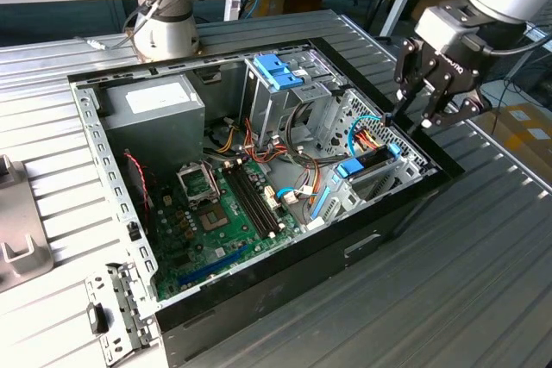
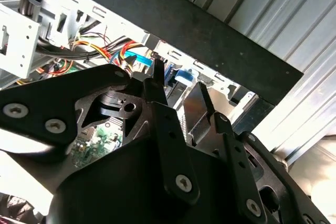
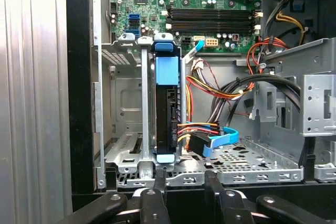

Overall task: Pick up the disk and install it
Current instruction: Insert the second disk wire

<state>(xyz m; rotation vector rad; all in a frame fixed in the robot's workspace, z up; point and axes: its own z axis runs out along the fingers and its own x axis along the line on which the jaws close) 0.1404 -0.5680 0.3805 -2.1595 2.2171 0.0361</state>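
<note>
Ribbed metal bench, open PC case (image 1: 103, 140) lying flat. My gripper (image 1: 429, 99) hovers above the case's front edge, jaws apart, holding nothing. Disk (image 3: 167, 109) sits on edge in the drive cage (image 3: 128, 129), blue rails showing. Risk: orange and yellow cables (image 3: 210, 90) just beside it could snag or get pinched; a fingertip could clip the cage wall.

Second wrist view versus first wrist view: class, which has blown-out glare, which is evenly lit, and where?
Second wrist view: glare whitens the metal cage, and the gripper looms dark up close. First wrist view: even light, disk and motherboard clear.
</note>
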